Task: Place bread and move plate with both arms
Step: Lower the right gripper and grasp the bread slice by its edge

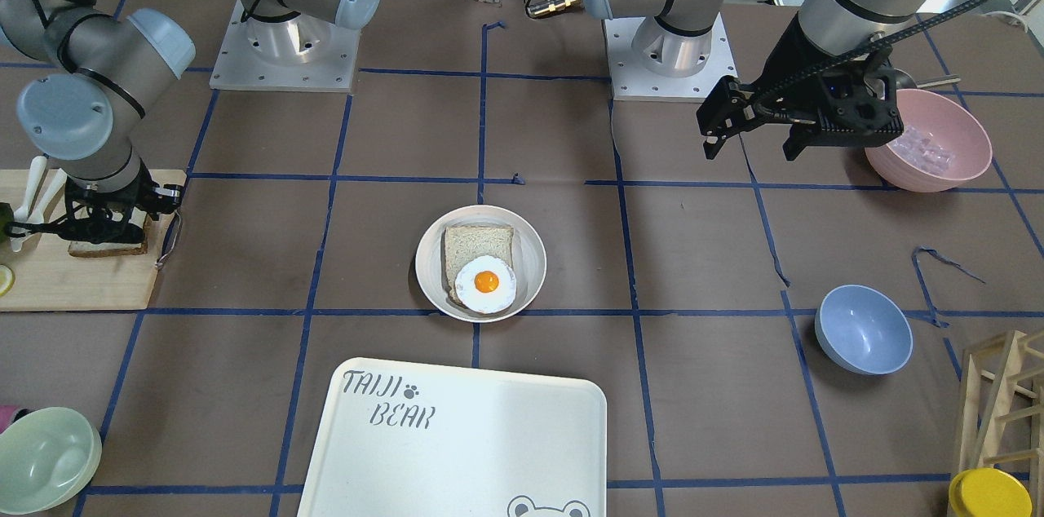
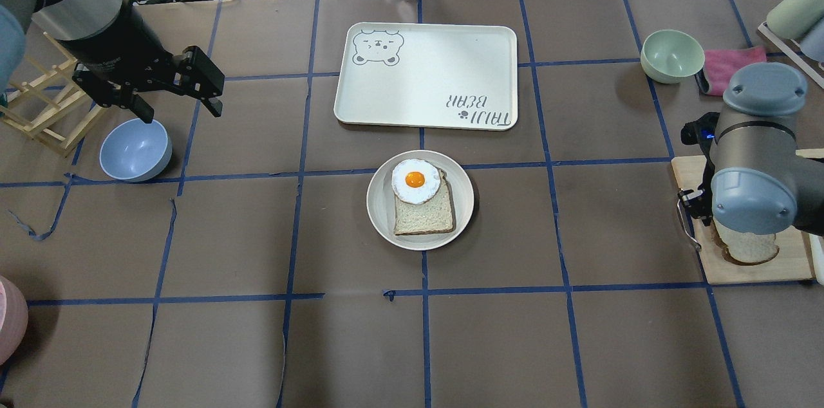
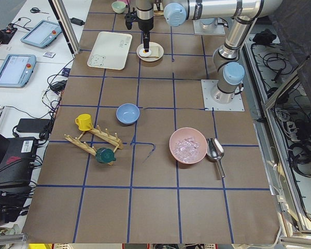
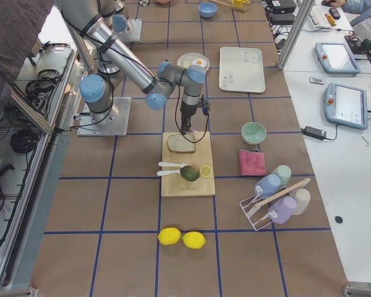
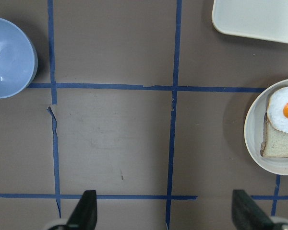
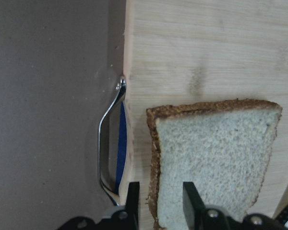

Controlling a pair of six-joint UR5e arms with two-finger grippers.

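— On the desk [image 2: 257,234], how many slices do you count?

— Two. The bread [image 6: 216,163] lies flat on one wooden board [image 6: 206,48] at the robot's right end. A second slice [image 2: 425,215] sits in the plate [image 2: 380,215] at the middle. One fried egg [image 2: 416,181] overlaps the end of that slice nearest the tray [image 2: 431,73].

— How many plates and trays?

— One of each. The plate is near the tray, and the two do not touch.

— Bowls?

— Three. A blue bowl [image 2: 135,150] and a pink bowl [image 1: 938,142] are on the robot's left, and a green bowl [image 2: 673,55] is on its right, beyond the board.

— And arms?

— Two. The right arm [image 2: 759,157] reaches down over the board. The right fingers [image 6: 191,199] stand close together astride the bread's crust edge, one outside the slice and one over the crumb. Whether they pinch it, I cannot tell.

— The other?

— The left arm [image 2: 77,2] hangs above the desk. The left fingers [image 5: 86,208] are spread wide and grasp nothing. They are over bare desk between the blue bowl and the plate, well apart from both.
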